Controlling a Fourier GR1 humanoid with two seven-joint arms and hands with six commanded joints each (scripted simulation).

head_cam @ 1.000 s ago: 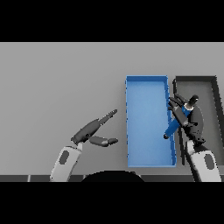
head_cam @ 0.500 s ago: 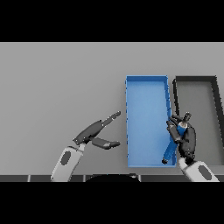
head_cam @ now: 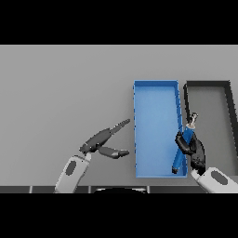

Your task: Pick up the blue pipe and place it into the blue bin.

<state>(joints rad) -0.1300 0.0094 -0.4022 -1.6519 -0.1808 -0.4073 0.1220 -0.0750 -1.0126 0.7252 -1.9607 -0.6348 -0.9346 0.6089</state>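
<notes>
Two bins side by side in the right half of the frame, on the grey table [head_cam: 60, 93]: blue bin [head_cam: 155, 86] nearer the centre, dark bin [head_cam: 208, 84] at the right edge, long sides almost touching. Both long and narrow, running from the middle of the frame toward the bottom.

Right hand [head_cam: 194, 149] at lower right, over the right wall of the blue bin, near its lower end. Fingers curled round the blue pipe [head_cam: 182, 149], grasping it about the middle. Pipe tilted, upper end leaning right toward the gap between the two bins, lower dark end pointing down-left over the inside of the blue bin, close to its lower right corner. Cannot tell whether the lower end touches the bin floor. Small pale tip showing above the hand at the upper end of the pipe.

Left hand [head_cam: 100, 141] at lower centre-left, over bare table, just left of the blue bin and not touching it. Fingers straight and released, pointing up-right toward the bin wall; thumb spread apart below them, pointing right. Nothing held.
</notes>
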